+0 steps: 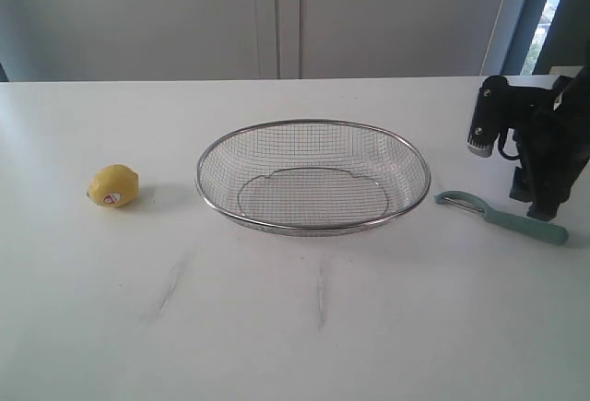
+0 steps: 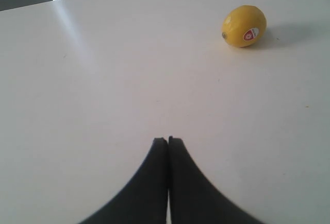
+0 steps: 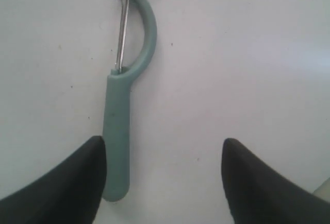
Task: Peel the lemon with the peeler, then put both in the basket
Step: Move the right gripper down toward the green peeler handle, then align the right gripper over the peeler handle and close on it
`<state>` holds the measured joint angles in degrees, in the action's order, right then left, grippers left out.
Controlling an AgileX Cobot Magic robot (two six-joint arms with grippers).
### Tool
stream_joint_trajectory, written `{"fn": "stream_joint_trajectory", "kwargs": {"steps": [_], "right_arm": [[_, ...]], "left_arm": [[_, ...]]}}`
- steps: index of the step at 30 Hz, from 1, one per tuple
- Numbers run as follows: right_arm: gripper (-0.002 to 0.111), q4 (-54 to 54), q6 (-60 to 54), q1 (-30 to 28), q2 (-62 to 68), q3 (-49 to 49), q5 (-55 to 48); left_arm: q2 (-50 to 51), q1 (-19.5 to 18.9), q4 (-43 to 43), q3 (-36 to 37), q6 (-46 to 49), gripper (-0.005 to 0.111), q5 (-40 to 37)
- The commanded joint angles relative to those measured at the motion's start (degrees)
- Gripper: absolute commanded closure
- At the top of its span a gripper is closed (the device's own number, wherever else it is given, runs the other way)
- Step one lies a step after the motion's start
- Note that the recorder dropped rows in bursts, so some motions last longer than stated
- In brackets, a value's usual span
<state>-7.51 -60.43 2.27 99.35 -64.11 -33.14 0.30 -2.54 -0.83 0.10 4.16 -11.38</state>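
The yellow lemon (image 1: 113,186) lies on the white table left of the wire basket (image 1: 313,226), its sticker facing front; the left wrist view has the lemon (image 2: 244,26) well ahead of my left gripper (image 2: 168,140), whose fingers are pressed together with nothing between them. The teal-handled peeler (image 1: 502,216) lies flat on the table right of the basket. My right gripper (image 3: 163,149) hovers over the peeler's handle end, part open, with the peeler (image 3: 119,116) just inside one finger. The left arm does not show in the exterior view.
The black right arm (image 1: 539,143) stands at the table's right edge. The basket holds nothing. Faint scuff marks (image 1: 321,295) run across the table in front of the basket. A grey wall lies behind the table.
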Motion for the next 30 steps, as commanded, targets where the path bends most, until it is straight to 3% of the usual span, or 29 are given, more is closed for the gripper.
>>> {"fn": "stream_joint_trajectory", "kwargs": {"steps": [1, 13, 21, 23, 27, 30], "right_arm": [[0.048, 0.09, 3.93, -0.02, 1.38, 0.23, 2.64], [0.054, -0.26, 7.93, -0.02, 1.93, 0.23, 7.05], [0.073, -2.21, 14.36, -0.02, 2.14, -0.14, 6.92], [0.081, -2.21, 14.36, -0.02, 2.14, -0.94, 6.02], [0.108, -2.18, 14.57, -0.12, 2.14, -3.94, 4.87], [0.108, 1.92, 15.87, -1.34, 2.56, -7.22, 2.73]], "left_arm": [[-0.30, -0.15, 0.14, -0.10, -0.28, 0.106, 0.22], [-0.30, -0.15, 0.14, -0.10, -0.28, 0.106, 0.22], [-0.30, -0.15, 0.14, -0.10, -0.28, 0.106, 0.22], [-0.30, -0.15, 0.14, -0.10, -0.28, 0.106, 0.22], [-0.30, -0.15, 0.14, -0.10, -0.28, 0.106, 0.22], [-0.30, -0.15, 0.14, -0.10, -0.28, 0.106, 0.22]]}}
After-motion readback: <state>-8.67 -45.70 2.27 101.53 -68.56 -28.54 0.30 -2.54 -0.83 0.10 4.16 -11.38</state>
